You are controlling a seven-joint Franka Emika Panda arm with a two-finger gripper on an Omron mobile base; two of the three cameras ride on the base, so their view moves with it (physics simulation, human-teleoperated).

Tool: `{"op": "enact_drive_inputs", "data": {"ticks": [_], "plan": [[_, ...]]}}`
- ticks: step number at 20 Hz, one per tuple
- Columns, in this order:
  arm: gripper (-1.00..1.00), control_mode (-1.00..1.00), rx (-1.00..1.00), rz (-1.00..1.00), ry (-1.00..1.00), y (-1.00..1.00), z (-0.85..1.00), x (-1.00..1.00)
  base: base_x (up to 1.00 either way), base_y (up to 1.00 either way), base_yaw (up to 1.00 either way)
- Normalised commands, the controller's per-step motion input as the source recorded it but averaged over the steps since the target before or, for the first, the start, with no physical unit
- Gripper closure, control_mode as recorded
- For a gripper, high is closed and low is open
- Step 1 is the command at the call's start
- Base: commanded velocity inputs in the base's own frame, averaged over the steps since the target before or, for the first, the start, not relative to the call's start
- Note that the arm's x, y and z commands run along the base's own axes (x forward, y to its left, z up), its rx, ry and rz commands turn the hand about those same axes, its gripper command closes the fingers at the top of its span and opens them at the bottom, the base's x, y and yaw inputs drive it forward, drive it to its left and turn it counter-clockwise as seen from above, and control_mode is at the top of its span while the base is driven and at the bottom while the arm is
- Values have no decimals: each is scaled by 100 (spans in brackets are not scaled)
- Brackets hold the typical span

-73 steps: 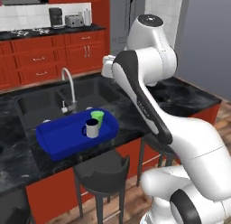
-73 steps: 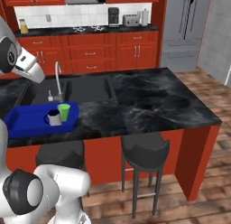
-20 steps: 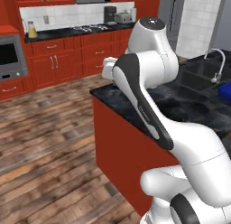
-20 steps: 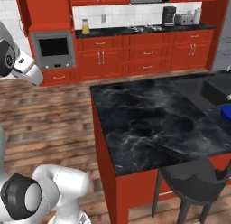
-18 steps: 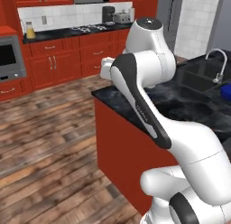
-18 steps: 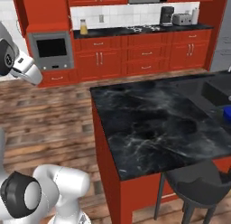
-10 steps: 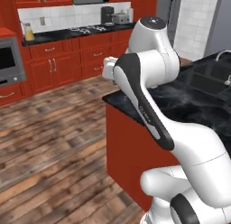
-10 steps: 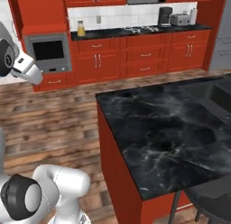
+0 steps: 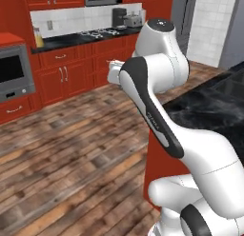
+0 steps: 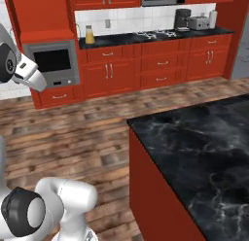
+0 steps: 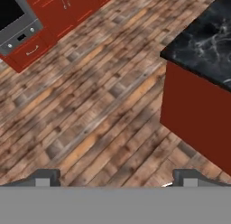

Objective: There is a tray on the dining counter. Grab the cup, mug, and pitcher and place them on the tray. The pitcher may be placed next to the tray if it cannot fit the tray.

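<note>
Right now the fingers (image 11: 116, 177) stand wide open, with one dark tip at the far left and the other at the far right at the bottom of the hand view. Nothing is between them, and they touch nothing. They hang in the air over the brown wood floor (image 11: 94, 96).

Just past them, on the right of the hand view, is the corner of the black marble table (image 11: 205, 40) with its red side under it. In the right base view this table (image 10: 204, 157) fills the lower right, and its top is bare in the part we can see.

Farther off, by the wall, red cabinets (image 10: 146, 65) hold a grey oven (image 10: 51, 62). A yellow pitcher (image 10: 90, 35), a coffee maker (image 10: 183, 18) and a toaster (image 10: 198, 23) stand on the dark wall counter (image 10: 146, 37).
</note>
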Motion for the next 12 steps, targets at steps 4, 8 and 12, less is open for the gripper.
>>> {"op": "enact_drive_inputs", "data": {"ticks": [4, 8, 12], "plan": [[-100, 100, 0, 0, 0, 0, 0, 0, 50, 100, -18], [-100, 100, 0, 0, 0, 0, 0, 0, 59, 100, -16], [-100, 100, 0, 0, 0, 0, 0, 0, 68, 100, -15]]}}
